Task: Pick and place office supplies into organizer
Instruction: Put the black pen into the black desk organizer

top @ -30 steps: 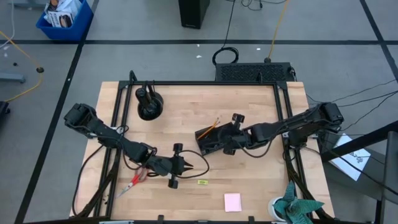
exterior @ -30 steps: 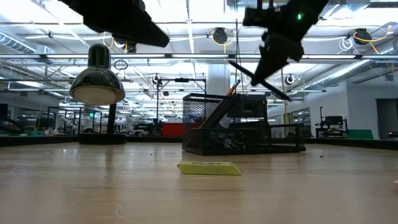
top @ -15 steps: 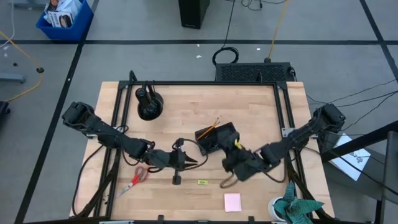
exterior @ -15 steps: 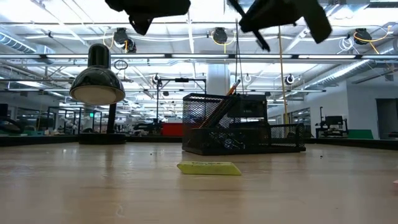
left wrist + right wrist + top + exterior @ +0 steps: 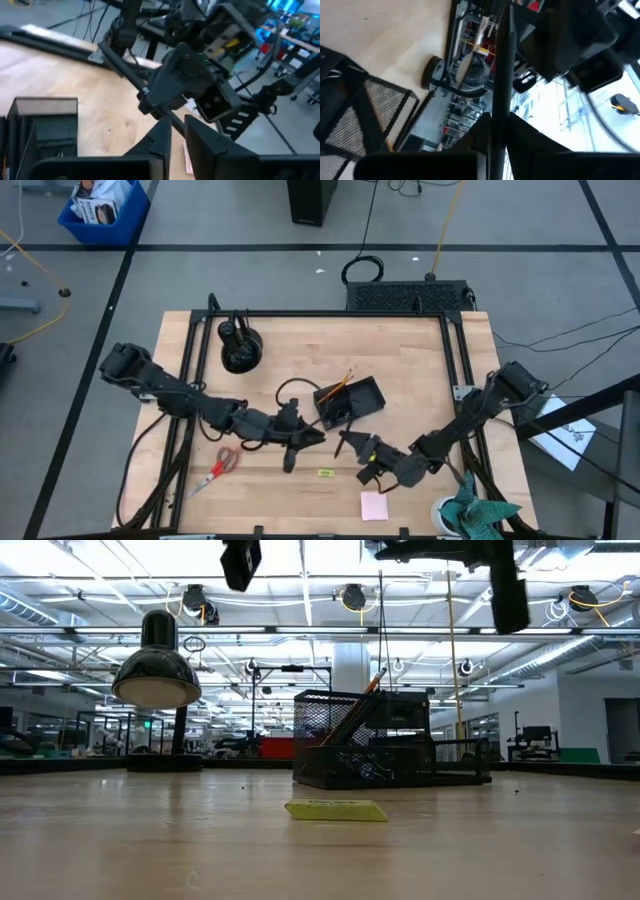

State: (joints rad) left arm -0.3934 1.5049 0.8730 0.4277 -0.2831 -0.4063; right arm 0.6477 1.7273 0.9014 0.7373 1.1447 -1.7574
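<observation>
Right claw (image 5: 360,457): closed on a thin black pen (image 5: 501,65), raised off the table; I read the pen as lying roughly level, crosswise in the grip.
Left claw (image 5: 312,438): just beside mine, nose to nose with it. It is nearly closed, holding nothing.
Tag: the small yellow-green tag (image 5: 325,472) lies flat on the wood close by, between the two claws and the front edge, not yet picked.
Notepad: the pink notepad (image 5: 374,504) sits just beyond my claw toward the front edge, untouched.
Organizer (image 5: 375,395): near, on the far side of my claw, with an orange pencil (image 5: 343,383) leaning out of it.
Scissors: the red-handled scissors (image 5: 218,470) lie well beyond the left claw, loose on the table.
Progress: early to middling, by my judgement. One pencil is stowed and one pen is in hand; the tag, notepad and scissors remain.
Room: the wood between claw and organizer is bare. The left claw crowds that path, and the notepad lies close to the table's front edge.
</observation>
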